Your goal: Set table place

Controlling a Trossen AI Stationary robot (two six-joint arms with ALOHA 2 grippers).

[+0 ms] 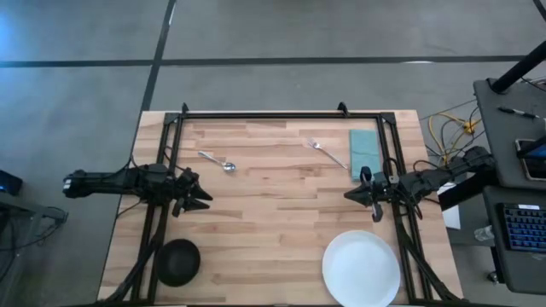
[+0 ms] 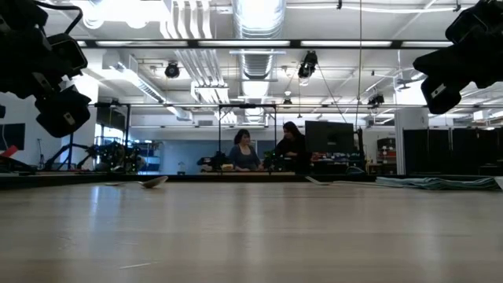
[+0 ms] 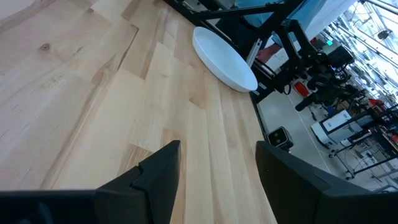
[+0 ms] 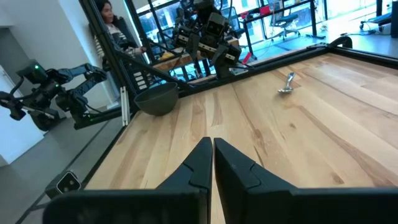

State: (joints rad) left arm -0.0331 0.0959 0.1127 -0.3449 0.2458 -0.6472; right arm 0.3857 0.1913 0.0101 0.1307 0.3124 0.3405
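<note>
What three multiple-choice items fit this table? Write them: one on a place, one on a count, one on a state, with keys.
1. Where is the fork?
A. beside the napkin
B. on the plate
C. in the bowl

2. How many spoons lie on the table?
A. none
B. one
C. three

3. How is the right gripper?
A. wide open
B. holding the plate
C. shut, empty

Key: 1 A, fork lies just left of the napkin. 2 B, a single spoon. 3 C, its fingers meet with nothing between.
</note>
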